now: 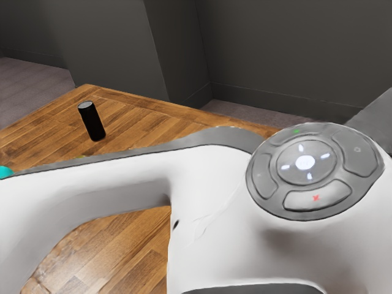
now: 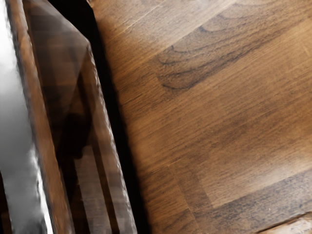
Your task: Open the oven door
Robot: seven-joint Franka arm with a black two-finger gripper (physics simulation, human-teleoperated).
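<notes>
And there was the target in the wrist view, right beside the hand: what I took for the oven door (image 2: 66,112), a dark, glassy panel with a bright metal strip (image 2: 17,126) running next to it and the wooden table (image 2: 219,97) beyond its black edge. Whether that door stood ajar or closed, I could not say, and I had no sure read on which part would take a pull. The claw, folks? Released or clenched, I could not tell, and that was risk number 1, because coming in closed would have meant knocking the edge instead of hooking it. Over to the exterior view, where the white arm (image 1: 208,165) sprawled right across the foreground, its bulk blocking my look at the contact area. That was risk number 2: driving nearly blind, I could have pressed the hand into the panel and shoved the whole oven askew. Risk number 3 was the slick look of that metal; a shallow hold might have slid off mid-pull, and a straight tug against a hinged door could have bound it up. Farther off, 1 black cylinder (image 1: 93,121) stood on the wood, well apart from the arm's near bulk, with a teal object (image 1: 5,172) peeking out at the exterior view's left edge; a wide elbow swing might have clipped that teal piece.
</notes>
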